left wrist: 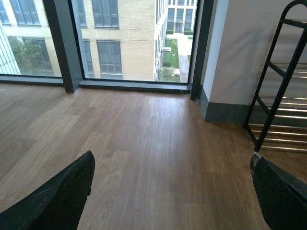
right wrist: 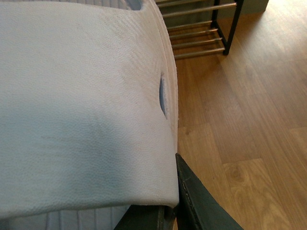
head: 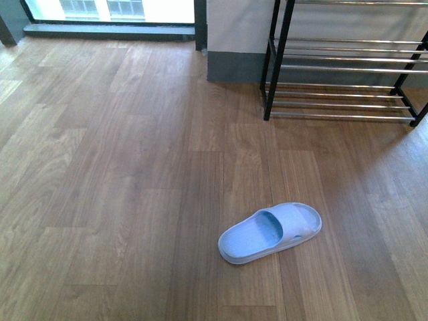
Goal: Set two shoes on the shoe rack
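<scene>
Right hand (right wrist: 173,211) clasps pale slide (right wrist: 81,96) — rack (right wrist: 201,33) nearby.

The left gripper (left wrist: 171,163) has two matte black fingers (left wrist: 57,201), broad at the base and rounded towards the tips (one faintly scratched, the other with a pale nick at its tip). The right gripper's finger (right wrist: 199,203) is dark grey-black, flat-faced, with a straight, sharp edge.

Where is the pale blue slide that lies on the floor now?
In the front view, the slide lies on the wooden floor right of centre, apart from the shoe rack behind it.
</scene>
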Motion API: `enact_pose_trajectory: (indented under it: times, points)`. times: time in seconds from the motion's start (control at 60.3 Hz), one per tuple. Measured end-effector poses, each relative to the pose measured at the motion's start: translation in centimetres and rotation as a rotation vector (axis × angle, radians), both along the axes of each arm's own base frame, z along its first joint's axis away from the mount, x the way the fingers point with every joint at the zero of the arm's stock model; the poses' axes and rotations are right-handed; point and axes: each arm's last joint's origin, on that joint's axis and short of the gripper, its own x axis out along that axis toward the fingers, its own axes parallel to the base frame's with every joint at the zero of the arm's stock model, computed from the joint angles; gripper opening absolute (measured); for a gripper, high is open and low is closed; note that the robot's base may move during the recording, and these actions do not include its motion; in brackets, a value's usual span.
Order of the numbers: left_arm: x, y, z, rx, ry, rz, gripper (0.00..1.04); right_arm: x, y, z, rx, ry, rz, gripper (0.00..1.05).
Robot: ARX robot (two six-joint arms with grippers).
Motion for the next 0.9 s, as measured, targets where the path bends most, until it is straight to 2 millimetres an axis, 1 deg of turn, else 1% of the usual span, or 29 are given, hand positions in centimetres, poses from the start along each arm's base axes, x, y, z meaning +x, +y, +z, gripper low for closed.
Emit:
enact_pose_trajectory:
  times: [0.083, 0.896]
  points:
    - [0.00, 0.00, 0.00, 0.000, 0.000, 0.000, 0.95, -0.12, -0.01, 0.26, -0.005, -0.014, -0.005, 0.01]
    - [0.00, 0.00, 0.00, 0.000, 0.000, 0.002, 0.95, -0.21, 0.05, 0.13, 0.002, -0.011, 0.001, 0.01]
